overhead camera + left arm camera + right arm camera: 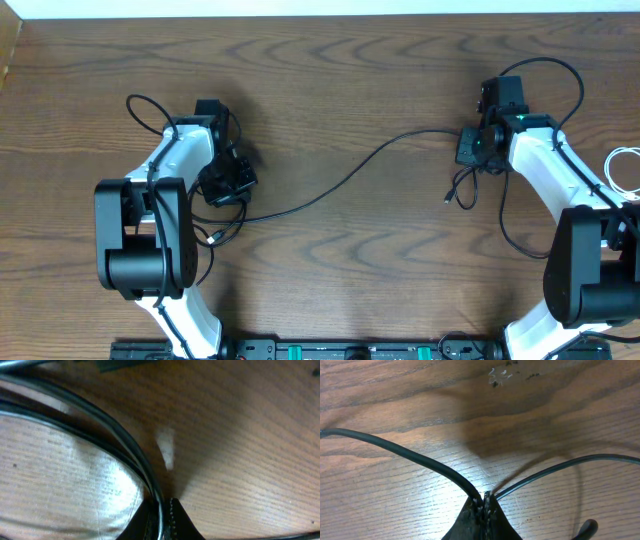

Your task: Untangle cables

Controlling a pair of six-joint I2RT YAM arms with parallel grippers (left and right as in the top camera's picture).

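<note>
A thin black cable point(345, 180) stretches across the table between my two grippers. My left gripper point(230, 188) is shut on its left part, and in the left wrist view a black strand point(112, 430) curves in from the upper left and runs between the closed fingertips point(162, 512). My right gripper point(470, 148) is shut on the right part of the cable. There a thicker strand point(405, 450) leaves the jaws leftward and a thinner one point(560, 467) leaves rightward from the gripper point(485, 499). One plug end point(448, 198) lies below the right gripper, another point(215, 238) below the left.
A white cable point(625, 170) lies looped at the right edge, beside the right arm point(555, 180). The left arm point(150, 220) stands at the left, with its own thicker black wiring point(140, 105) looping behind it. The table's far edge point(320, 14) runs along the top.
</note>
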